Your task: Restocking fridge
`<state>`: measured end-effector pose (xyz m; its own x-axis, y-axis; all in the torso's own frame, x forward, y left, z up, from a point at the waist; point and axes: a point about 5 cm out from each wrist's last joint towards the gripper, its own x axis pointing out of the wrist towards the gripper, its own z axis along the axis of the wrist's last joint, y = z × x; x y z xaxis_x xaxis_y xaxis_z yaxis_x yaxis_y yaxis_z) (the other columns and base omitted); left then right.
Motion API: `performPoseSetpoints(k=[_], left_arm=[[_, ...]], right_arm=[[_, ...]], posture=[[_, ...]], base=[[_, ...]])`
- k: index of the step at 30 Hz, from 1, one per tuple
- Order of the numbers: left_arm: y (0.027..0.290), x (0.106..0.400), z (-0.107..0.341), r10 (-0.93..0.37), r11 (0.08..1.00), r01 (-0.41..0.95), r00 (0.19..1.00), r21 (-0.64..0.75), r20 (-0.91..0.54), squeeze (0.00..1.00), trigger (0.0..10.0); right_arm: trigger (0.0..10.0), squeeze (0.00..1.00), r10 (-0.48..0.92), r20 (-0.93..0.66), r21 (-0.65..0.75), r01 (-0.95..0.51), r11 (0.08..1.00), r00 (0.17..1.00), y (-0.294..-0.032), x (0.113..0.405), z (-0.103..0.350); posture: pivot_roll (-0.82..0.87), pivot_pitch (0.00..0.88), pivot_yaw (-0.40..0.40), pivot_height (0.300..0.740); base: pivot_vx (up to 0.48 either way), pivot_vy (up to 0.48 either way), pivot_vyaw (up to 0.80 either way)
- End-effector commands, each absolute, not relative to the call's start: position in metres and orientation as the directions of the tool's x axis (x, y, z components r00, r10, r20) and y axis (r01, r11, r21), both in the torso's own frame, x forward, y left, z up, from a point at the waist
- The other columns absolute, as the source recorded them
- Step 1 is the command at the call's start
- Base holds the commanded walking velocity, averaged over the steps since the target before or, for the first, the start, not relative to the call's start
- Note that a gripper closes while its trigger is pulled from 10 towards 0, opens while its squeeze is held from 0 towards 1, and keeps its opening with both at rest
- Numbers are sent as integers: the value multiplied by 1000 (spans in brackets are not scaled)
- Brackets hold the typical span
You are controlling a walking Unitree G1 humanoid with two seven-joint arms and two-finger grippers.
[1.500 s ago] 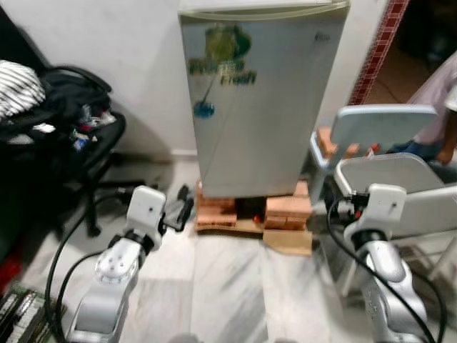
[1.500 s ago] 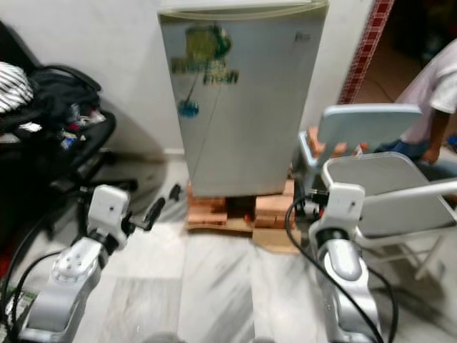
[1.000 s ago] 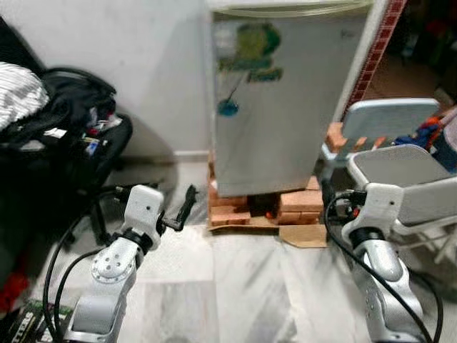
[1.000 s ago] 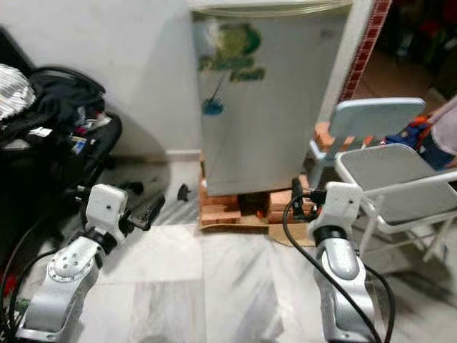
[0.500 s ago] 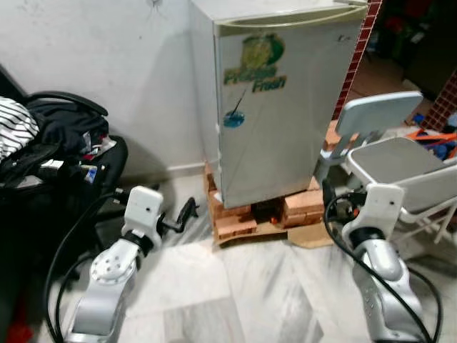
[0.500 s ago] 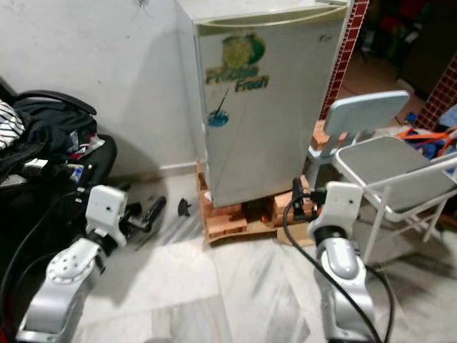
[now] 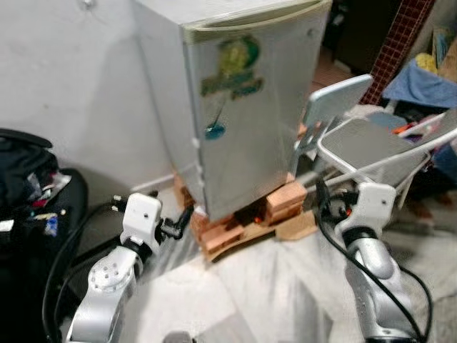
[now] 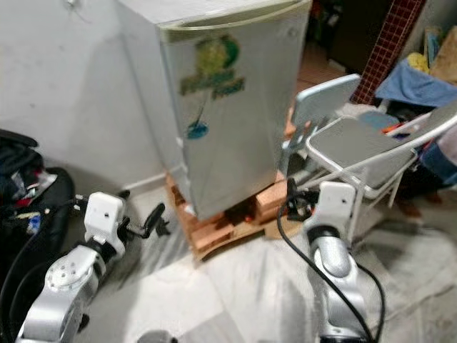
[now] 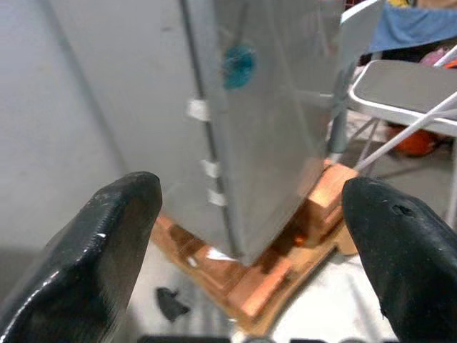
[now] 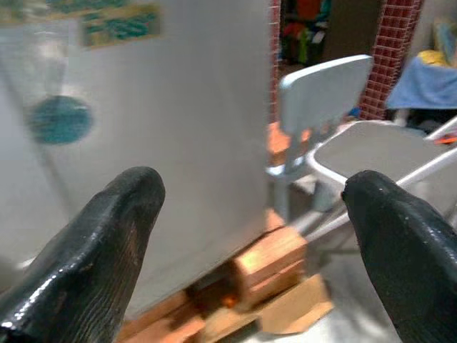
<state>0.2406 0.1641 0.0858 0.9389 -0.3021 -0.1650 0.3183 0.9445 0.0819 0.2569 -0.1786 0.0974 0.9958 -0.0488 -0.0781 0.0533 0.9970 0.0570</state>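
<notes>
A small silver fridge (image 7: 235, 107) with a green sticker on its door stands shut against the white wall, raised on bricks and wooden boards (image 7: 243, 223). My left gripper (image 7: 178, 227) is held low, in front of the fridge's lower left corner, open and holding nothing. In the left wrist view its fingers (image 9: 93, 264) stand wide apart and frame the fridge's left side. My right gripper (image 8: 291, 201) is near the fridge's lower right corner, also open and holding nothing. Its fingers (image 10: 107, 243) frame the fridge door and the chairs.
A pale blue plastic chair (image 7: 334, 100) and a grey folding chair (image 7: 364, 143) stand close to the right of the fridge. A black office chair piled with clothes (image 7: 28, 193) is on the left. A cardboard scrap (image 7: 296, 227) lies on the marble floor.
The whole view has swung and tilted, so the camera has moved: the fridge now looks nearer and slanted. Both arms keep the same pose with their grippers open.
</notes>
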Motion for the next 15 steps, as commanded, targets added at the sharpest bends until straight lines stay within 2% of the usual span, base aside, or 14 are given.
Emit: performPoseSetpoints(k=[1, 7, 9, 15], left_arm=[[157, 248, 95, -331, 936, 342, 935, 80, -126, 0, 10000], [160, 249, 95, -320, 937, 334, 938, 102, -129, 0, 10000], [161, 247, 95, -315, 938, 329, 940, 108, -131, 0, 10000], [156, 244, 94, -322, 934, 335, 940, 125, -115, 0, 10000]], right_arm=[[10000, 0, -92, -53, 38, 94, 995, 994, -192, 257, 103], [10000, 0, -83, -43, 41, 85, 996, 996, -189, 261, 105], [10000, 0, -76, -35, 38, 77, 996, 996, -188, 262, 106], [10000, 0, -84, -81, 113, 93, 989, 993, -188, 259, 101]], posture=[[25, 0, 37, 740], [32, 0, 33, 740], [35, 0, 32, 740], [33, 0, 31, 740]], base=[[0, 420, -800], [0, 455, -800], [0, 469, 0], [0, 0, 0]])
